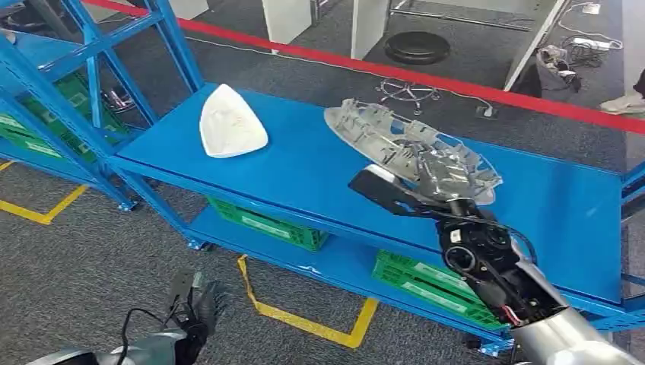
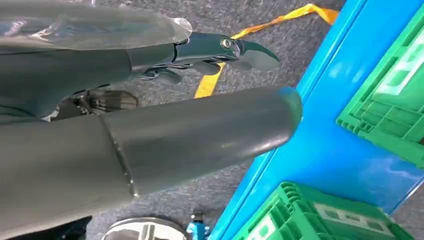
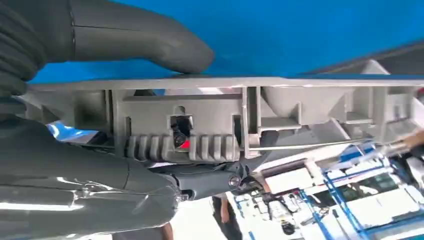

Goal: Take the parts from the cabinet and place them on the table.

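Carrying a grey ribbed plastic part (image 1: 411, 148) in the right hand (image 1: 437, 190), above the blue shelf surface (image 1: 304, 175); judging this to be the picking-up step for this part, with a white triangular part (image 1: 230, 123) still lying flat on the same surface, well apart toward the far left end.

Right hand: gripping the grey part at its near edge. In the right wrist view, thick thumb (image 3: 145, 42) pressing one face of the part (image 3: 240, 120), darker fingers (image 3: 210, 182) closing against the ribbed underside; firmly clamped, part tilted rather than level in the head view. Not possible to tell whether the far end of the part is touching the surface or hanging just over it.

Left hand (image 1: 198, 304): hanging low beside the body over the carpet, holding nothing. In the left wrist view, fingers (image 2: 225, 50) lying apart and extended, thumb (image 2: 200, 130) straight; nothing between them.

Next move, as judged: lifting the part and tilting it up off the blue shelf, still gripped. Risk: tilted part sliding or tipping in the fingers on the way up.

Also noting green crates (image 1: 266, 224) sitting on the lower shelf.
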Motion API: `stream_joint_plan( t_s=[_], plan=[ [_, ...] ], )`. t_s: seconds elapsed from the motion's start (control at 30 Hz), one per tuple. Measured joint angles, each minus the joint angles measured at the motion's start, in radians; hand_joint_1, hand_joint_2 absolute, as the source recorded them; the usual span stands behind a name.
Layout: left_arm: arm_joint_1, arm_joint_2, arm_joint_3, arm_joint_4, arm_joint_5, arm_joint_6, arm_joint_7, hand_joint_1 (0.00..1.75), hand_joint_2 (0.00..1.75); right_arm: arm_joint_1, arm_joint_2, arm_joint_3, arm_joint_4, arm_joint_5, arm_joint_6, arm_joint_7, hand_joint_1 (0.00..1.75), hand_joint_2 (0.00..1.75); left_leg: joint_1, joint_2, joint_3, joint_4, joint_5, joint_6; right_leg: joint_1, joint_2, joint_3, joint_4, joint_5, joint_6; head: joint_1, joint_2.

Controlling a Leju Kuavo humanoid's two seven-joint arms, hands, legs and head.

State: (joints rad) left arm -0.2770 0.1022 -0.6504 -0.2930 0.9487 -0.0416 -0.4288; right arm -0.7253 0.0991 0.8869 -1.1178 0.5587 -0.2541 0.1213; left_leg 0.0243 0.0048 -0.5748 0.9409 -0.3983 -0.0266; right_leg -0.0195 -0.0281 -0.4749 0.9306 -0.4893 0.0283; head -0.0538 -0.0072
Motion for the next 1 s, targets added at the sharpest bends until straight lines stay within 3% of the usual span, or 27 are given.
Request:
stream_joint_plan(
  t_s=[0.3,0.47,0.73,0.77,1.0],
  plan=[
    [0.004,0.003,0.000,0.000,0.001,-0.043,-0.034,0.00,0.00,0.022,-0.076,-0.109,-0.185,-0.380,0.071,-0.072,1.75,1.75,0.000,0.001,-0.001,0.000,0.000,0.000,0.000,0.000,-0.001,0.000,0.000,0.000,0.000,0.000],
    [0.007,0.004,0.000,0.000,0.000,-0.042,-0.040,0.00,0.00,0.034,-0.106,-0.145,-0.251,-0.743,0.165,-0.107,1.75,1.75,0.000,0.001,-0.001,0.000,0.000,0.000,0.000,0.000,-0.001,0.000,0.000,0.000,0.000,0.000],
    [0.007,0.005,0.000,0.000,-0.003,-0.031,-0.040,0.00,0.00,0.047,-0.135,-0.146,-0.312,-0.941,0.222,-0.142,1.75,1.75,0.000,0.000,-0.002,-0.001,0.000,0.000,0.000,0.000,-0.002,0.000,0.000,0.000,0.000,0.000],
    [0.006,0.005,0.000,0.000,-0.004,-0.030,-0.040,0.00,1.75,0.047,-0.138,-0.146,-0.318,-0.962,0.229,-0.150,1.75,1.75,0.000,0.000,-0.002,-0.001,0.000,0.000,0.000,0.000,-0.001,0.000,0.000,0.000,0.000,0.000],
    [0.003,0.006,0.000,0.000,-0.025,-0.004,-0.040,0.00,1.75,0.047,-0.147,-0.147,-0.356,-1.051,0.264,-0.217,1.75,1.75,0.000,0.000,-0.001,-0.001,0.000,0.000,0.000,0.000,-0.001,0.000,0.000,0.000,0.000,0.000]
  ],
)
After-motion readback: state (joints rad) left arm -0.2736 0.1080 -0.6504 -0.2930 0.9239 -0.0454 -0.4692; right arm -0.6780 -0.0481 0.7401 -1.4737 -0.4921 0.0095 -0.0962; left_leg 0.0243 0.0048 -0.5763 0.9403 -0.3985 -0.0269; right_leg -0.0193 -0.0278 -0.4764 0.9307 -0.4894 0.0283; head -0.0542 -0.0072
